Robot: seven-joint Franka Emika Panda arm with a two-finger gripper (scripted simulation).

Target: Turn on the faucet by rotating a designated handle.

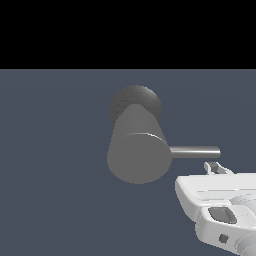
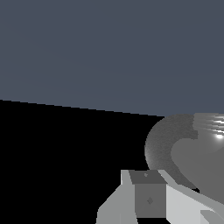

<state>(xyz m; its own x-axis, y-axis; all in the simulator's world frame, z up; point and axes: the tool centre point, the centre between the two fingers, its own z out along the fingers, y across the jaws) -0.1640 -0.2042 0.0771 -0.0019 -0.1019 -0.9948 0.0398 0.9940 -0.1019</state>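
Your white robot claw (image 1: 216,168) hovers just under the tip of the thin grey metallic rod handle (image 1: 195,151); you cannot tell whether its jaws stand apart. The thick grey cylinder faucet (image 1: 138,150) sits centre-frame. Push too near the tip and the claw may slip off. Nothing blocks the way.

Item count: one faucet (image 1: 137,150) at the centre of the exterior frame; one handle (image 1: 195,151) at centre right; one gripper (image 1: 216,167) at lower right.
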